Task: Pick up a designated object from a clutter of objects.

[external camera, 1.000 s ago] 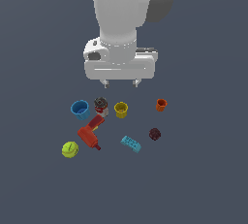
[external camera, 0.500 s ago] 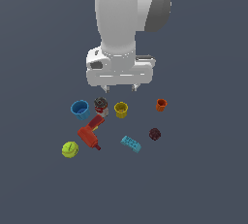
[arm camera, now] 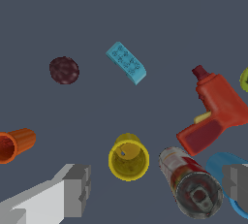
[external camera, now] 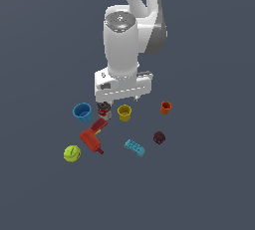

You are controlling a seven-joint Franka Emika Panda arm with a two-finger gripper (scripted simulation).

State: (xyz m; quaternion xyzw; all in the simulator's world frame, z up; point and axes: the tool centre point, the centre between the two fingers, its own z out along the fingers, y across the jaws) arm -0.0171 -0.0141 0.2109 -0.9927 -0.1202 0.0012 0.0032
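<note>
Green ball (external camera: 72,153): at the exterior view's far left, about 8 o'clock from the cluster's middle, well apart from the work; we see no risk to it.
Blue cup (external camera: 82,112): at 9 o'clock from the can; in the wrist view one fingertip overlaps it, so we judge a straight descent could clip its rim.
Red toy drill: lying on its side, at 6 o'clock from the can and just beside it.
Dark can (external camera: 103,109): just beside the target, at its 9 o'clock; we judge this the main hazard, since a finger coming down between them may knock it into the cup.
Gripper (arm camera: 157,189): jaws spread wide and empty, hovering above the clutter, straddling both can and cup in the wrist view.
Yellow cup (external camera: 124,112): upright, open rim up, near the cluster's middle; tapered wall may slip from a low squeeze.
Teal brick (external camera: 134,148): at 5 o'clock from the cup, apart.
Maroon ball (external camera: 159,137): at 4 o'clock, apart.
Orange cup (external camera: 166,107): at 3 o'clock, well clear.
</note>
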